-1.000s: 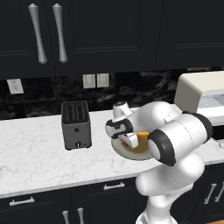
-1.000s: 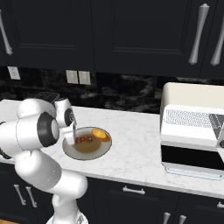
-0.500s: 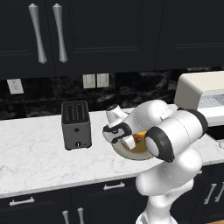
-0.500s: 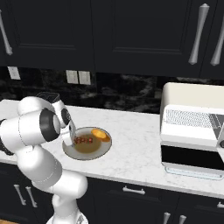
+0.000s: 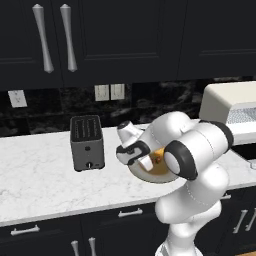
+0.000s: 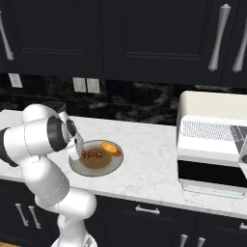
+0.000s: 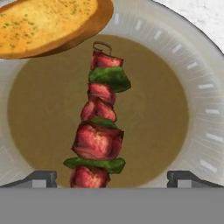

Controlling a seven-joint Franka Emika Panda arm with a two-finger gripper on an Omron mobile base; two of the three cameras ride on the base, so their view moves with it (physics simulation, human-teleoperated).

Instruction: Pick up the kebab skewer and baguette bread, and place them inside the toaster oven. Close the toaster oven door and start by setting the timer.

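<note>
My arm folds forward over the tabletop, the wrist bent down so my end effector hangs low over the left rim of the plate. My fingers stand released, spread wide with nothing between them. The kebab skewer lies on the plate's brown centre, directly between my fingertips and running away from them. The baguette bread rests on the plate's far right rim, just beyond the skewer's tip. The toaster oven sits well apart on the right, its door hanging open. A dark slot toaster stands to the plate's left.
</note>
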